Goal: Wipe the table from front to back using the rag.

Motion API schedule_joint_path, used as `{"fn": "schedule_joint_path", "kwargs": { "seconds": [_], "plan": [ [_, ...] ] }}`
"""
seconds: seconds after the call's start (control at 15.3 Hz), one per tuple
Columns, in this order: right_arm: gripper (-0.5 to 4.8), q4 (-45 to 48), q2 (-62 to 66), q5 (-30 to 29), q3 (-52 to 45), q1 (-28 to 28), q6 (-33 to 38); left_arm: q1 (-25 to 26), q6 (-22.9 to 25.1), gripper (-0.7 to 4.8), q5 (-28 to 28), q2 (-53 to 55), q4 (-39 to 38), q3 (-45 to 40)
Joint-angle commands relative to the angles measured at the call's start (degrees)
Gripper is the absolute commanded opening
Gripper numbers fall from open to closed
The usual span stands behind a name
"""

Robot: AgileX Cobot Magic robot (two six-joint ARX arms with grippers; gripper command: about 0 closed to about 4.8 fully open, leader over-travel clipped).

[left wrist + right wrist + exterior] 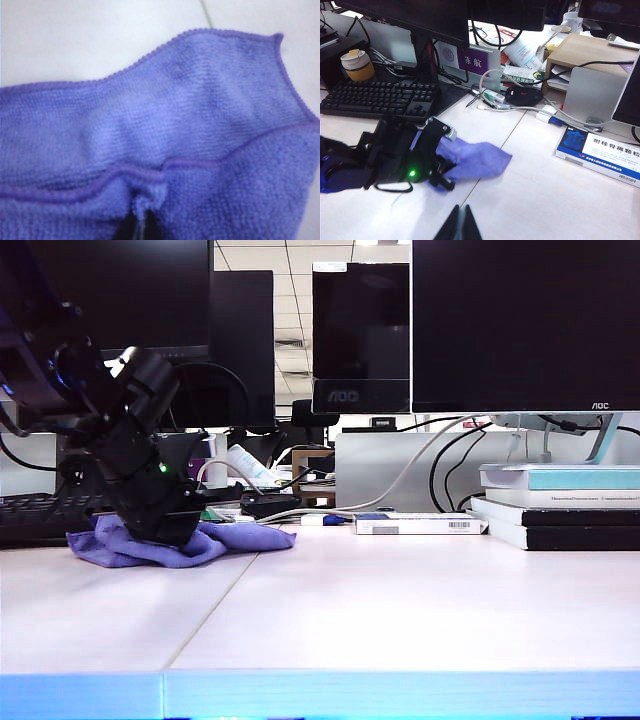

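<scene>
- Rag (185,542) lies bunched at nine o'clock on the table (400,610), far back by the keyboard (40,515), long axis side to side; we see the left gripper (160,525) pressing on it.
- Left wrist view: jaws shut, pinching rag (165,125) folds.
- Right wrist view: right gripper (460,222) hangs well apart, fingertips together, holding nothing; rag (475,157) near the middle.

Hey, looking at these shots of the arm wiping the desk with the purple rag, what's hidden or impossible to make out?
- Left gripper: exterior view, its fingertips are buried in the rag; its own wrist view shows cloth and only a dark sliver of them.
- Table under the rag: covered in every view.
- Right gripper: only dark finger ends show at its wrist view's edge; absent from the exterior view.
- Boxed packet: small print too fine.
</scene>
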Motion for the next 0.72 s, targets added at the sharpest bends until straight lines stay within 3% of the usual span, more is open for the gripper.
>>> {"fn": "schedule_joint_path", "kwargs": {
  "seconds": [0.07, 0.72],
  "plan": [
    [-0.01, 0.59, -0.17, 0.07, 0.28, 0.04, -0.09, -2.34, 0.00, -0.06, 0.83, -3.19, -3.80, -5.25],
    [-0.01, 0.59, -0.17, 0.07, 0.28, 0.02, -0.09, -3.41, -1.55, -0.06, 0.98, -18.62, -5.33, -23.78]
  ]
}}
